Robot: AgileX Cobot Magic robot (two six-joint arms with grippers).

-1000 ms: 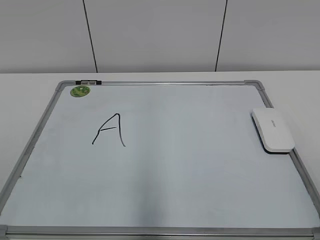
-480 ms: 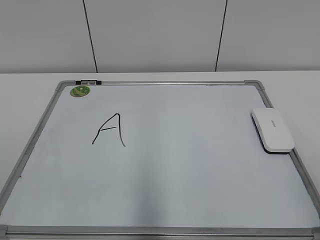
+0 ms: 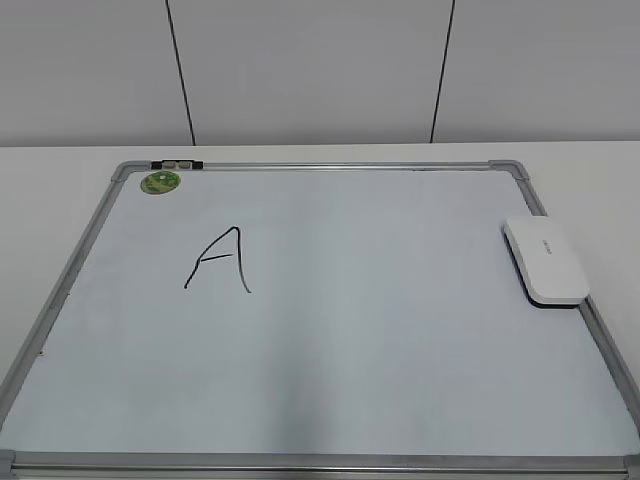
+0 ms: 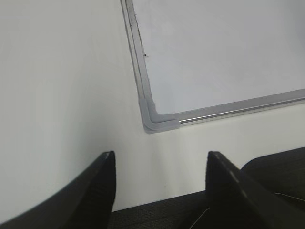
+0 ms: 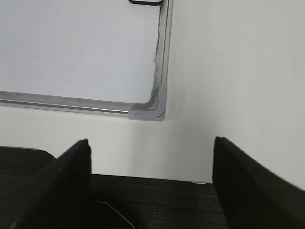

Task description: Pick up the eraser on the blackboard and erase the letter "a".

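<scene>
The blackboard (image 3: 340, 166), a white board in a silver-grey frame, lies flat on the white table. The white eraser (image 3: 545, 260) rests on the board's right edge, dark underside down. Its dark edge shows at the top of the right wrist view (image 5: 145, 2). A large black capital "A" (image 3: 220, 260) with a crossbar is on the left half. No small lowercase letter "a" is in view. My left gripper (image 4: 160, 153) is open and empty above the table off the board's near left corner (image 4: 155, 121). My right gripper (image 5: 151, 140) is open and empty off the near right corner (image 5: 152, 109). Neither gripper shows in the exterior view.
A round green sticker (image 3: 160, 182) sits in the board's far left corner, with a small black-and-grey piece (image 3: 177, 163) on the frame beside it. White table surrounds the board. A dark table edge lies under both grippers. A panelled wall stands behind.
</scene>
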